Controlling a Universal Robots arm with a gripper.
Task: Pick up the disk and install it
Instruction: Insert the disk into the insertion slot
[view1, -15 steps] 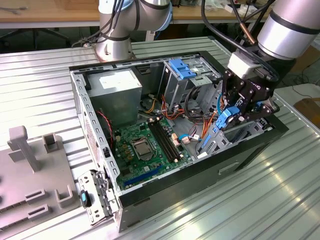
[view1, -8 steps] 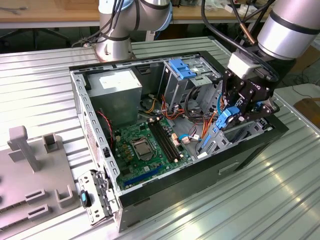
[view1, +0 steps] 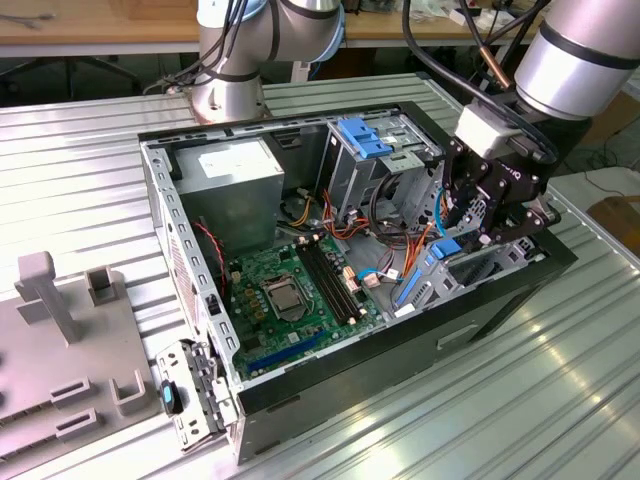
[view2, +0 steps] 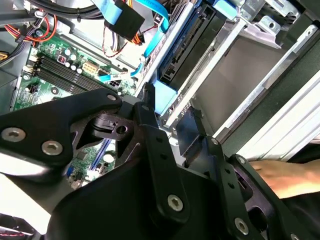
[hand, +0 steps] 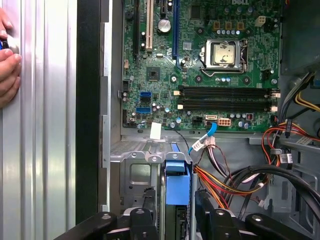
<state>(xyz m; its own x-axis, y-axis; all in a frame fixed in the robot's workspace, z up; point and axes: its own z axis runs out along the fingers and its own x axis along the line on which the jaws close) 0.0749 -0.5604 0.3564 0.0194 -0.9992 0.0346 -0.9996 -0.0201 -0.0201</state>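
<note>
Gripper (view1: 480, 228) sits about level with the case's rim, jaws straddling the disk (hand: 177, 182) in its bay; clamped or not, can't tell.

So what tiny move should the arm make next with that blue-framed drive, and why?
Probably a straight push deeper into the slot. The flat dark-grey disk, in its bright blue plastic frame, stands between the walls of the silver metal bay, with the black gripper at its outer end. Whether it is fully seated is unclear.
</note>
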